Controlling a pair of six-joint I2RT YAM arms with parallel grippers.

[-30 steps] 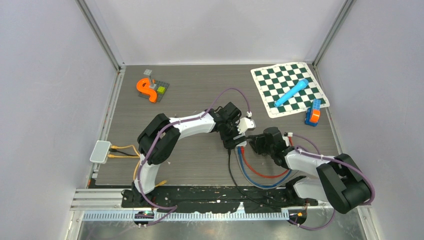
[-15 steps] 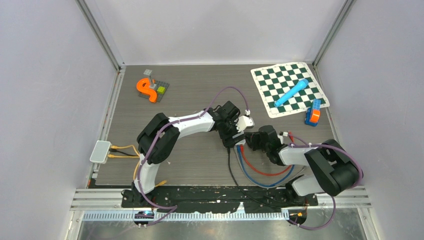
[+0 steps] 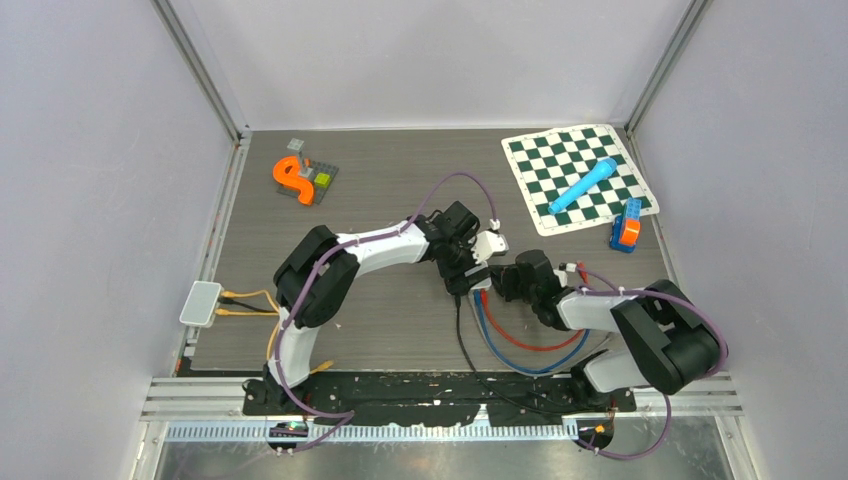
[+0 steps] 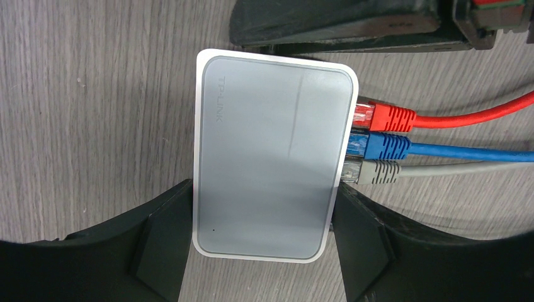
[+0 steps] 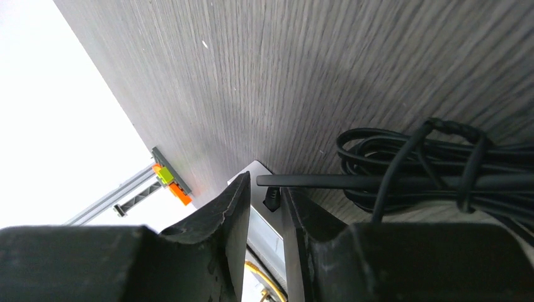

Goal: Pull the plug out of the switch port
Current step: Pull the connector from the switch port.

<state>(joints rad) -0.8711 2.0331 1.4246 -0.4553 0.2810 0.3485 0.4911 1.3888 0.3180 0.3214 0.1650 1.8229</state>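
A grey TP-LINK switch lies flat on the table, and my left gripper is shut on its near end, one finger pressed against each side. Three plugs sit in ports on its right side: red, blue and grey. My right gripper lies along the switch's far edge and touches no plug. In the right wrist view the right gripper shows a narrow gap with nothing in it. Just past its tips are the switch's corner and a small black plug. From above, the left gripper and right gripper nearly meet.
Red and blue cables loop toward the front edge beside a black cable, which is coiled. A checkered mat with a blue cylinder lies back right. A second white box with yellow cables sits far left.
My right arm has swung left, bringing its gripper up against the switch, and its jaws have narrowed. The left arm and the switch have stayed put.
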